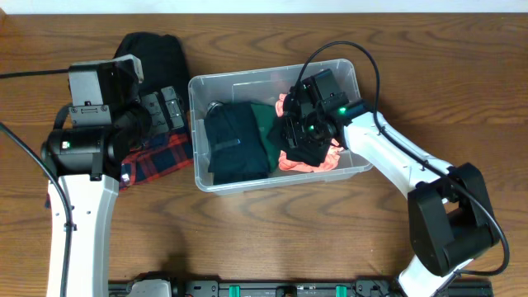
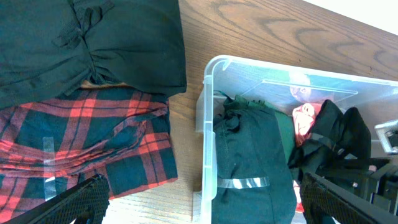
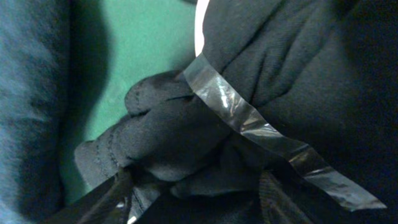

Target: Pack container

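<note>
The clear container (image 1: 247, 82) stands mid-table, and its left rim (image 2: 208, 93) runs through the left wrist view. Inside lie a folded dark green garment (image 1: 235, 140) (image 2: 249, 155) bound with tape, and an orange-pink cloth (image 1: 307, 165) (image 2: 303, 118). A black taped bundle (image 3: 261, 74) is at the right end. My right gripper (image 1: 301, 136) (image 3: 193, 199) is down inside the container on that bundle. Its jaws are apart and the black cloth bulges between them. My left gripper (image 1: 165, 109) (image 2: 202, 208) hangs wide open and holds nothing. It hovers near the container's left wall.
A red-and-navy plaid garment (image 1: 161, 157) (image 2: 93, 143) lies on the table left of the container. A black garment (image 1: 153, 54) (image 2: 93, 43) lies behind it. The right arm's cable (image 1: 363, 58) loops over the container's back right corner.
</note>
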Robot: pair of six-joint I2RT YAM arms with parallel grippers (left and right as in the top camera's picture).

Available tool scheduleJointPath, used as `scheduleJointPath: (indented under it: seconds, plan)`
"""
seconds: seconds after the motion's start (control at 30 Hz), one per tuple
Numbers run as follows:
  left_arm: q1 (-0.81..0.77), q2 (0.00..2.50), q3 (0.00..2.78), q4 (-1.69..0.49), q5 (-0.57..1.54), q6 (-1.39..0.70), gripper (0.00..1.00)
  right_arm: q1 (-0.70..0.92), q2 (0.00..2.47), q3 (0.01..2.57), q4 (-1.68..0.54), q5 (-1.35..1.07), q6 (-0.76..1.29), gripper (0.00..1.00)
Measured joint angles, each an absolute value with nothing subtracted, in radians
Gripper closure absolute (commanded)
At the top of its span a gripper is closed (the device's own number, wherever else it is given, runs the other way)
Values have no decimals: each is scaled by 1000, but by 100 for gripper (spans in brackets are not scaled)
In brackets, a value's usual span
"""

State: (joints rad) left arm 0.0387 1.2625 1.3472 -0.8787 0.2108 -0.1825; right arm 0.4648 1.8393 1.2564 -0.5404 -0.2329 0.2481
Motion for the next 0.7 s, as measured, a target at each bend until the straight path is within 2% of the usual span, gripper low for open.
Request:
scheduleJointPath:
  seconds: [0.17,0.23,0.47,0.7]
  plan:
    - [39,1262,1347,-879,211,-183,2,442,1790,1256,-550,-195,253,36]
    - [39,1262,1347,-879,211,-183,2,430,1731,1255,-570,-157,256,39]
    - [39,1262,1347,-879,211,-183,2,363,1489,1258,-642,22,286,40]
    - [39,1262,1347,-879,211,-183,2,274,1545,1260,-710,89,298,46]
